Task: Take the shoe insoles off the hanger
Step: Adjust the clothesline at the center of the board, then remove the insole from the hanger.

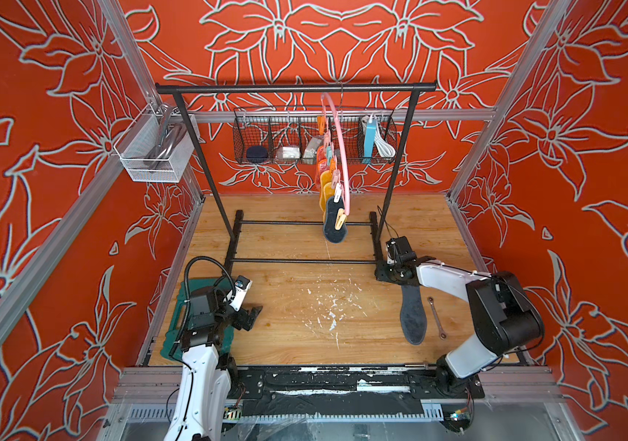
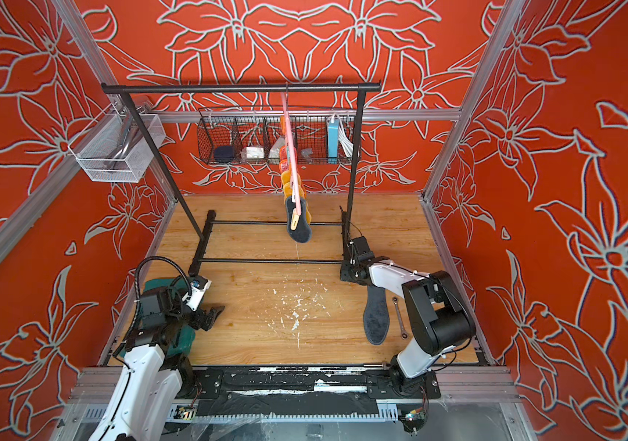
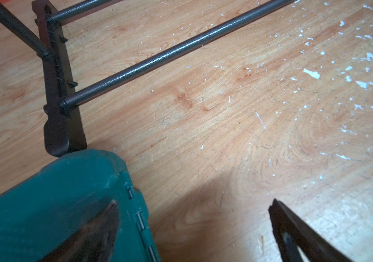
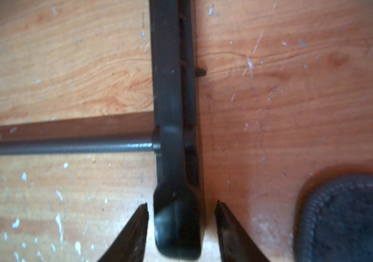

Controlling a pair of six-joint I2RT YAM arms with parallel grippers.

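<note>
The pink hanger (image 1: 343, 152) (image 2: 291, 152) hangs edge-on from the black rack's top bar. Clipped along it are red-pink insoles (image 1: 320, 160), mustard yellow insoles (image 1: 325, 191) (image 2: 286, 179) and, nearest the front, a dark grey insole (image 1: 333, 225) (image 2: 301, 229). Another dark grey insole (image 1: 412, 317) (image 2: 376, 317) (image 4: 348, 217) lies flat on the table at the right. Just behind that insole's far end, my right gripper (image 1: 386, 272) (image 4: 181, 206) points down, open and empty, its jaws straddling the rack's right foot (image 4: 174, 113). My left gripper (image 1: 249, 317) (image 2: 211, 315) (image 3: 194, 204) stands wide open, low at the front left.
The black rack (image 1: 297, 88) spans the back half of the table (image 1: 304, 236), with two floor rails. A green case (image 1: 175, 328) (image 3: 45, 204) lies under the left arm. A wrench (image 1: 436, 317) lies right of the grey insole. Wire baskets (image 1: 312, 137) hang on the walls.
</note>
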